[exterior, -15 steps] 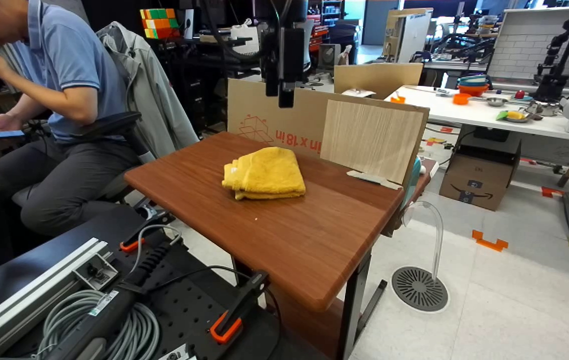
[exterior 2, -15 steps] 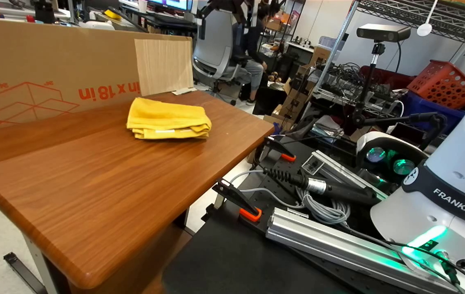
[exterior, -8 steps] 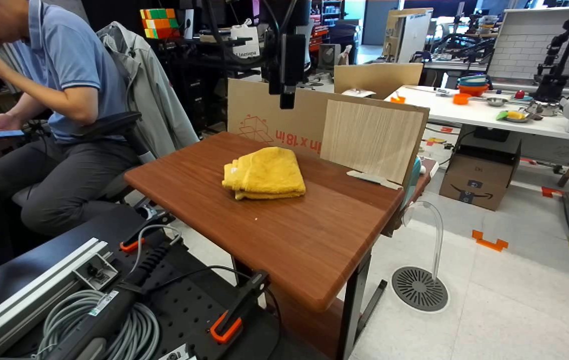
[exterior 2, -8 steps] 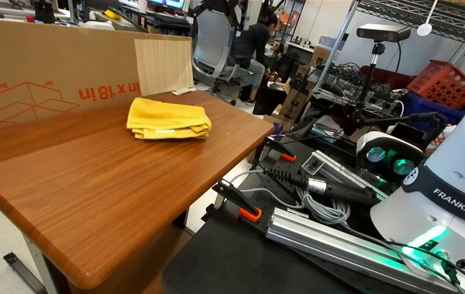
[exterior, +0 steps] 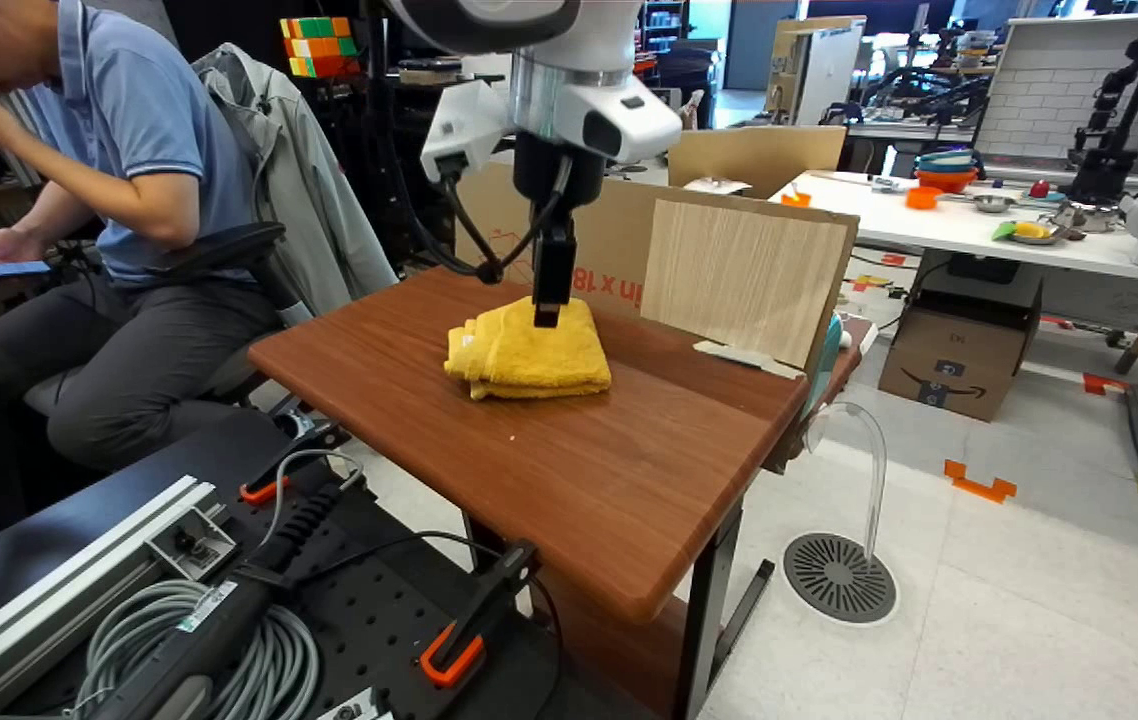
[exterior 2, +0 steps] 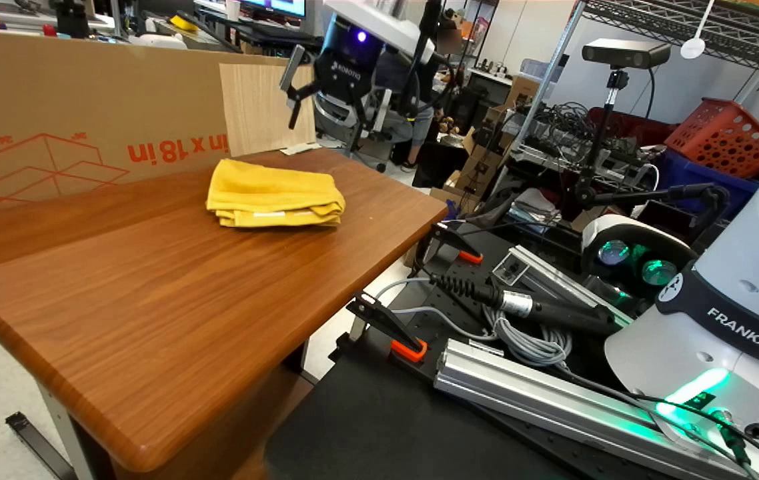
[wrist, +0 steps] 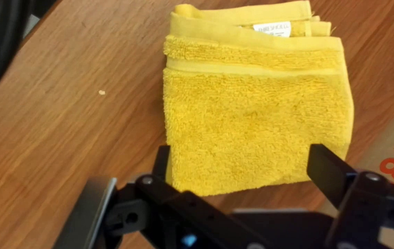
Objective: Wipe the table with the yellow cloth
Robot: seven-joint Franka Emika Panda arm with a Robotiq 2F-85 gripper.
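Observation:
The yellow cloth [exterior: 529, 360] lies folded in a thick flat stack on the brown wooden table [exterior: 609, 470]. It also shows in an exterior view [exterior 2: 276, 193]. In the wrist view the cloth [wrist: 252, 110] fills the middle, with a white label at its upper edge. My gripper [wrist: 240, 150] is open and empty, with its fingers wide apart above the cloth's lower part. In an exterior view the gripper [exterior 2: 334, 123] hangs clearly above the table. Its dark fingertips [exterior: 546, 315] overlap the cloth in an exterior view.
Cardboard [exterior 2: 86, 120] stands along the table's edge, with a light wood-grain panel [exterior: 744, 280] on it. A small pale crumb [wrist: 101, 92] lies on the table beside the cloth. Black clamps with orange grips [exterior: 454, 650] stand near the table's edge. A person [exterior: 129, 200] sits beside the table.
The arm and gripper have come down from high up to above the cloth, and more of the arm now shows in both exterior views. The cloth has not moved.

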